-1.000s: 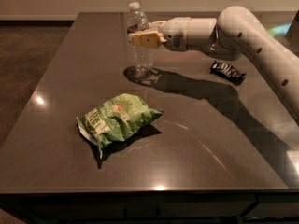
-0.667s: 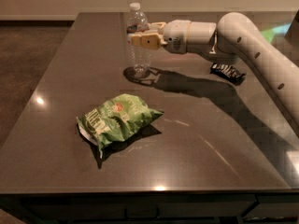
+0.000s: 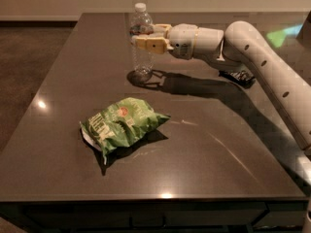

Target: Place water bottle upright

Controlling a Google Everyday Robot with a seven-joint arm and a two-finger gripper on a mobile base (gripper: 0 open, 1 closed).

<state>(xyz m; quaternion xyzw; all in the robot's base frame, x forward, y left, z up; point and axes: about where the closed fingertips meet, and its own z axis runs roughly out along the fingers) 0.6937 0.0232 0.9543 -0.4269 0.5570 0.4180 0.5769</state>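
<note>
The water bottle (image 3: 141, 47), clear with a white cap and a narrow red-and-blue label band, stands upright at the far middle of the dark table (image 3: 204, 144), its base on or just at the surface. My gripper (image 3: 148, 36) reaches in from the right at the bottle's upper body. Its tan fingers (image 3: 151, 44) sit on either side of the bottle and are opening. The white arm runs off to the right edge of the view.
A green chip bag (image 3: 121, 125) lies flat on the table, nearer than the bottle and to its left. A small dark snack packet (image 3: 238, 75) lies behind the arm at the right. The table's left edge drops to brown carpet.
The gripper has opened and the arm has shifted very slightly, with the bottle still upright in the same spot. Nothing else has moved.
</note>
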